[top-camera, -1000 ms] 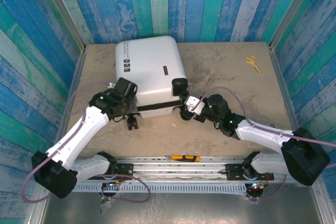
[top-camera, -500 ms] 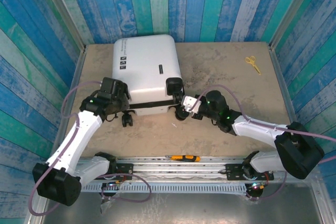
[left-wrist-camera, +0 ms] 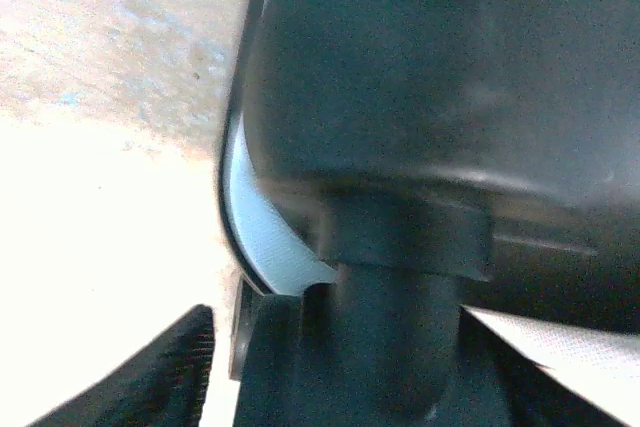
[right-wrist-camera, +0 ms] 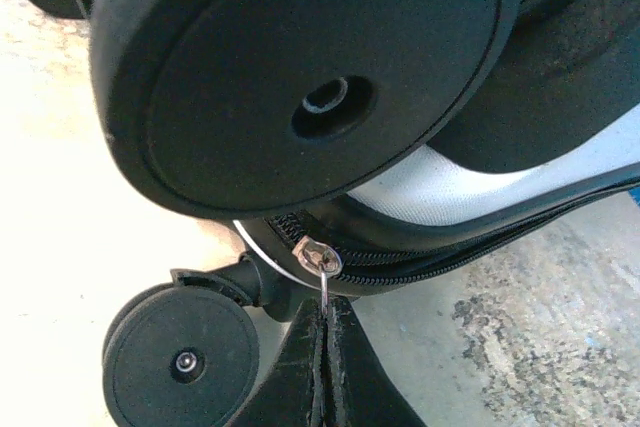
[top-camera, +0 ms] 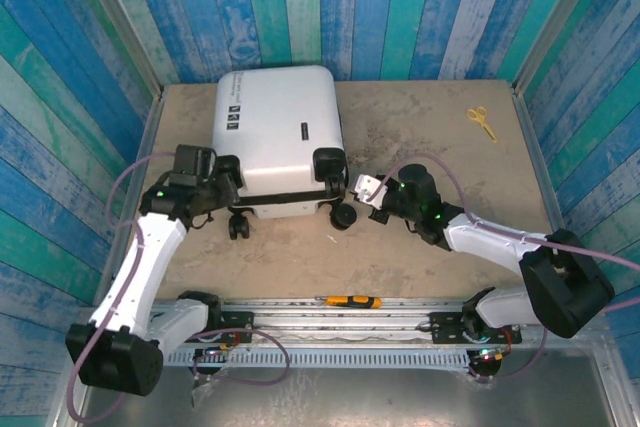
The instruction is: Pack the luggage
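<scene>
The white luggage (top-camera: 280,127) lies flat and shut on the counter (top-camera: 440,147), near the back wall. The right end effector (right-wrist-camera: 325,319) is pressed together, pinching the zipper pull (right-wrist-camera: 320,259) under 1 black wheel (right-wrist-camera: 310,77). The left end effector (top-camera: 226,190) is at the luggage's near left corner. It is partly spread.

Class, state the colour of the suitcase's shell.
The suitcase shell is white, best seen in the top external view.

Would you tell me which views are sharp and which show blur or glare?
Top external: evenly lit, luggage sharp. Left wrist: blurred dark wheel mount, tabletop blown out white. Right wrist: wheel and zipper pull crisp, tabletop glaring at left.
</scene>
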